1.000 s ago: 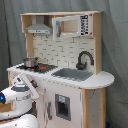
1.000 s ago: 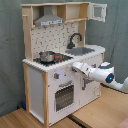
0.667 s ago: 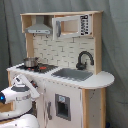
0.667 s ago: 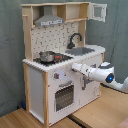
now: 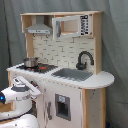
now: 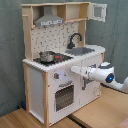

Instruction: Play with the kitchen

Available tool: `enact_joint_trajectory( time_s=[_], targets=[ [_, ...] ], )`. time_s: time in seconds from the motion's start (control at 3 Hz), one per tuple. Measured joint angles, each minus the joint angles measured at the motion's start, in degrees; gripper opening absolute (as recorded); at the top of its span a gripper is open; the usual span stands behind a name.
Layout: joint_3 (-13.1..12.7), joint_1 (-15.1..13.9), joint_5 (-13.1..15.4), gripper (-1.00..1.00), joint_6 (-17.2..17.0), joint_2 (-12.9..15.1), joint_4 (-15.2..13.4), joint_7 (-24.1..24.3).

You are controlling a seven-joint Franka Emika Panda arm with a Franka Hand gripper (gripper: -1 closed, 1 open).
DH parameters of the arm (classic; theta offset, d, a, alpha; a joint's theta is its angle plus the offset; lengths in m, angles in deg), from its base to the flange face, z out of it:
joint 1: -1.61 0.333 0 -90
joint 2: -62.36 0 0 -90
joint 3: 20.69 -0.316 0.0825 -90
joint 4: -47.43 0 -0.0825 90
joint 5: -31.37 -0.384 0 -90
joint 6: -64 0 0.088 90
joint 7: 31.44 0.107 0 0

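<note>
The kitchen [image 5: 60,50] is a tall white and light-wood toy unit, seen in both exterior views. It has a grey hood [image 5: 39,29], a microwave cabinet [image 5: 72,26], a black faucet [image 5: 84,59], a grey sink [image 5: 72,74] and a small pot [image 5: 31,62] on the stove. In the second exterior view the kitchen [image 6: 37,80] shows its oven door [image 6: 64,96] under the stove and pot [image 6: 46,56]. My gripper [image 6: 75,69] points at the front panel just above the oven door, close to it. In the first exterior view the gripper [image 5: 39,91] is at the lower left, against the kitchen's front.
A grey curtain [image 5: 115,45] hangs behind the kitchen. The unit stands on a wooden tabletop [image 6: 100,112]. The white arm [image 6: 107,76] reaches in from the second exterior view's right.
</note>
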Motion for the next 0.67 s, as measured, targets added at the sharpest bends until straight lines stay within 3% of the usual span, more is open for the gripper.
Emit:
enact_joint_trajectory(
  time_s=[0.67],
  targets=[
    [-0.04,0.20,0.00,-1.00,-0.68,0.00,0.04,-13.31]
  ],
)
